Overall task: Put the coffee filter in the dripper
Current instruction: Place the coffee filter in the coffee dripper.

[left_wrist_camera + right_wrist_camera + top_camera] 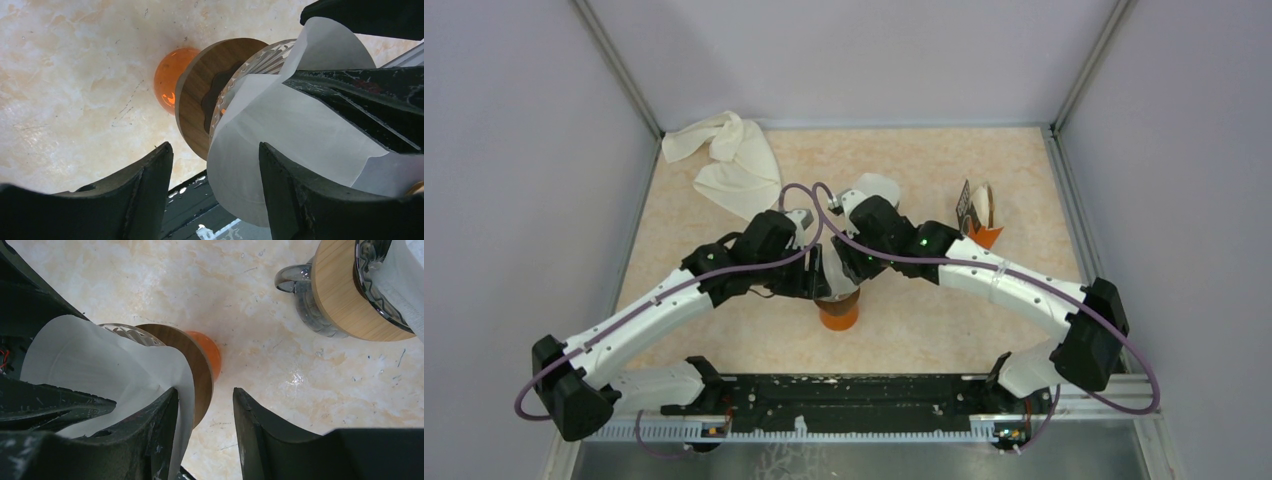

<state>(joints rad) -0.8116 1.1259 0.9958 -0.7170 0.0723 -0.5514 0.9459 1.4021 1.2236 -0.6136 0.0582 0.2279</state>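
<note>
My left jaws stand apart, clamped on nothing. The coffee filter (280, 125) rises between them. Its white paper is just beside the right-hand one, and a gap shows on the other side. My right jaws are apart too and hold nothing. The filter's curled edge lies against the inner face of their left-hand one, and bare counter (310, 365) shows through the gap. The two pairs close in on the filter from opposite sides, and each sees a black jaw of the other lying across the paper.

Just past the jaws, the filter goes into the mouth of the ribbed glass dripper (255, 62). Much of the paper stands out past the rim, and I cannot tell how deep it sits. Behind the glass is the dripper's round wooden collar (197, 100), then the orange cup (167, 80) beneath it, standing on the counter.

Farther out, beyond my right jaws and off to their right, well apart, is a second dripper (345, 295) with a glass handle, a wooden collar and white paper in it. Farthest of all, past my left jaws and to their left, a crumpled white cloth (729, 160) lies on the counter.
</note>
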